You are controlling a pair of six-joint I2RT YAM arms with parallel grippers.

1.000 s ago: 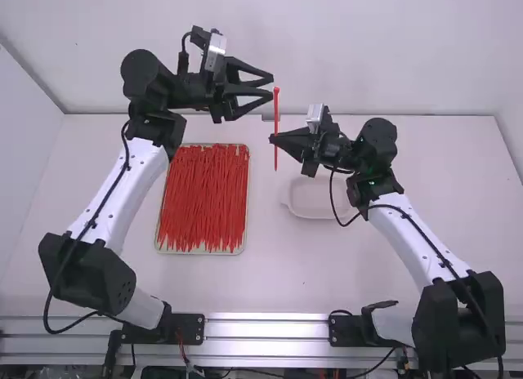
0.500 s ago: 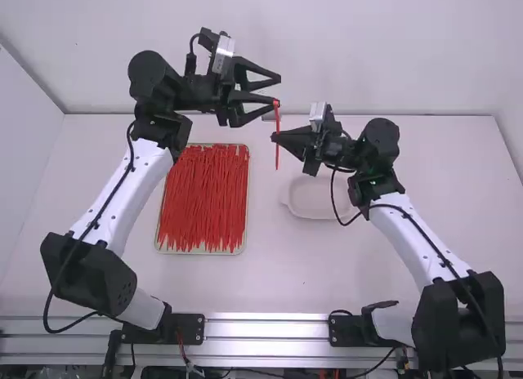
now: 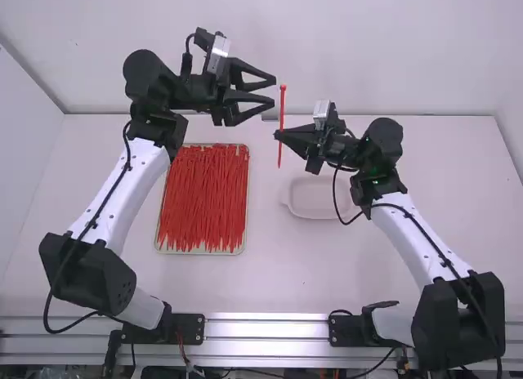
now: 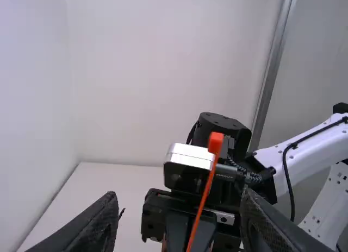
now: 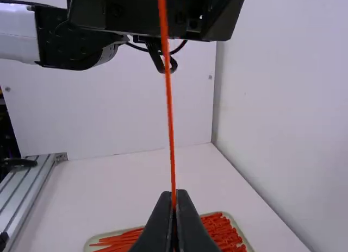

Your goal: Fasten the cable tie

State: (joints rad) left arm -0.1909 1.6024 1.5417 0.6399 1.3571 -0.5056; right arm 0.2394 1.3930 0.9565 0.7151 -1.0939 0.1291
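One slim red cable tie [image 3: 281, 109], upright in right tool [image 5: 173, 206].

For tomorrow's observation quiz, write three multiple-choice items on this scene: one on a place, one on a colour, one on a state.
1. The spare ties lie: A on the floor; B in the tray; C in a bag.
2. The held tie is: A red; B blue; C white.
3. The right gripper is: A open; B shut empty; C shut on the tie.
Key: 1 B, the pile fills the tray; 2 A, it shows red against the wall; 3 C, its fingers pinch the tie.
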